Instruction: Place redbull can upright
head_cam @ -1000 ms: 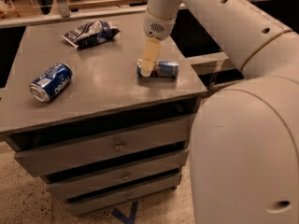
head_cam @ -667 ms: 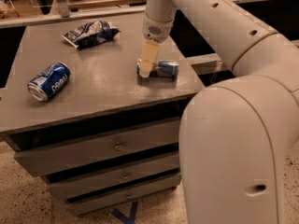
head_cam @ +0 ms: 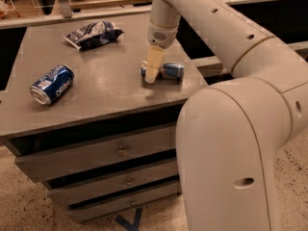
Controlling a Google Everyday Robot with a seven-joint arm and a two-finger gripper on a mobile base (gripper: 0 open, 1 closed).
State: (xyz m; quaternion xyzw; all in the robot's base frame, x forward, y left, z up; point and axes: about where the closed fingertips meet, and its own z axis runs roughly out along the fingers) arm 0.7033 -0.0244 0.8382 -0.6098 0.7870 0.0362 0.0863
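Note:
The redbull can [head_cam: 169,71] is slim, blue and silver. It lies on its side on the grey cabinet top [head_cam: 106,90], near the right edge. My gripper [head_cam: 151,73] points down at the can's left end, with a cream finger [head_cam: 153,64] covering that end. The can still rests flat on the surface.
A fatter blue Pepsi can [head_cam: 52,83] lies on its side at the left of the top. A dark blue-and-white snack bag [head_cam: 94,33] lies at the back. My large white arm [head_cam: 231,129] fills the right side. Drawers [head_cam: 106,153] sit below the top.
The gripper has stayed at the left end of the redbull can; the can has not moved. The arm's near segment has swung further into view.

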